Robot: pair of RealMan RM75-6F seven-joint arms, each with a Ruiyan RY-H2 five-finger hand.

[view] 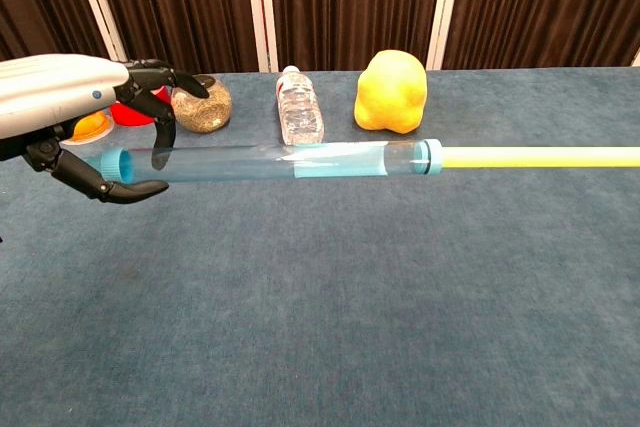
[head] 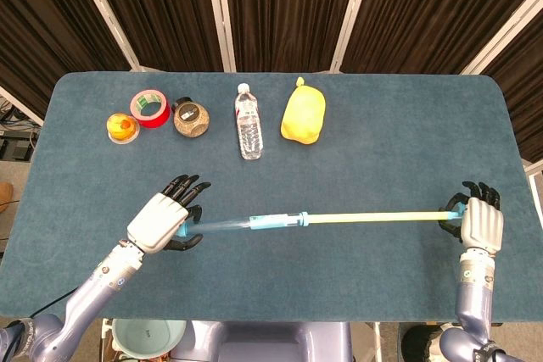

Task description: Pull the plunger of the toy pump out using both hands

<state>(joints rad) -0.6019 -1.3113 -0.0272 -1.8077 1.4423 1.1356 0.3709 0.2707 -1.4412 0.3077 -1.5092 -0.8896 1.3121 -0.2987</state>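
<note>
Pump (head: 246, 223) held off the worktop (head: 382, 142), long axis running straight across between the two hands. Clear barrel (view: 260, 161) at the left end, yellow plunger rod (head: 373, 216) reaching out to the right.

Left hand (head: 161, 221): fingers (view: 130, 190) curled round the barrel's capped end, thumb side under and the rest over; grip looks loose, gaps visible round the tube in the chest view. Right hand (head: 480, 223): fingers wrapped on the far rod end, handle mostly hidden behind the palm, so tightness of hold not readable. Out of the chest view.

Piston (view: 335, 161) seen inside the barrel, right of mid-length, up against the collar (view: 430, 155). Judged fully drawn out, no travel left. Next, pump to be lowered onto the worktop; any sideways pull likely to bind at the collar.

Beyond the fingers, well apart from the pump: water bottle (head: 249, 123), yellow bag (head: 304, 113), jar (head: 192, 116), red tape roll (head: 149, 107), small orange item (head: 122, 127). Blue felt-like cover on the worktop. Dark curtains behind.
</note>
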